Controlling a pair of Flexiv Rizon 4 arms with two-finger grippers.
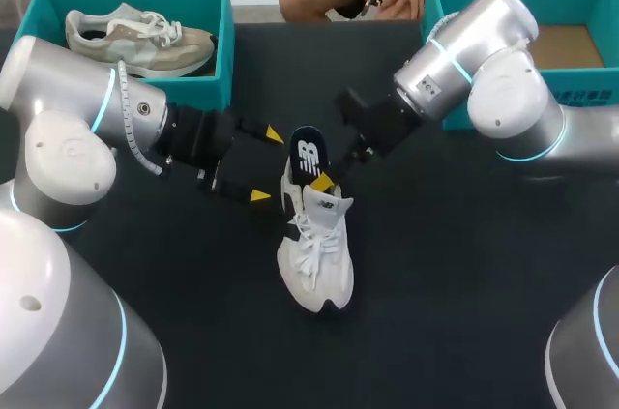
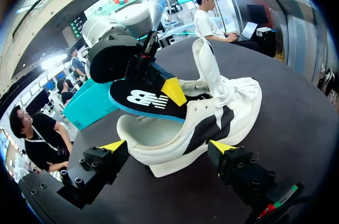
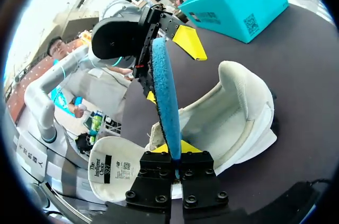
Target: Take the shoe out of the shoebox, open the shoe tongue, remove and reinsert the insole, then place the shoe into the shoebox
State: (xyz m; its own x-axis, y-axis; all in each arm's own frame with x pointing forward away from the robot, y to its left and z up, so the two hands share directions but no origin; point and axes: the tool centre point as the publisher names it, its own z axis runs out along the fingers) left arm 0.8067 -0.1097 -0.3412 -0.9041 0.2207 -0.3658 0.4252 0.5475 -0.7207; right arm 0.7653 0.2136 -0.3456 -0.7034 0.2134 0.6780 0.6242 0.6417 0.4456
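One insole (image 1: 308, 153) pinched in right gripper (image 1: 324, 180) over shoe (image 1: 315, 254); left gripper (image 1: 266, 165) spread beside it.

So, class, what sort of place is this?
Likely a robot test bench: a left arm and right arm over a dark table, a teal shoebox, a white shoe whose insole the right hand holds.

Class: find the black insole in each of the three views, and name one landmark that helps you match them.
Head view: the insole is mid-table, over the heel end of the white shoe, held by the right claw.
Left wrist view: the insole is above the shoe's opening, logo side showing.
Right wrist view: the insole is edge-on and blue, gripped in the right claw.
Shared landmark: the white shoe.
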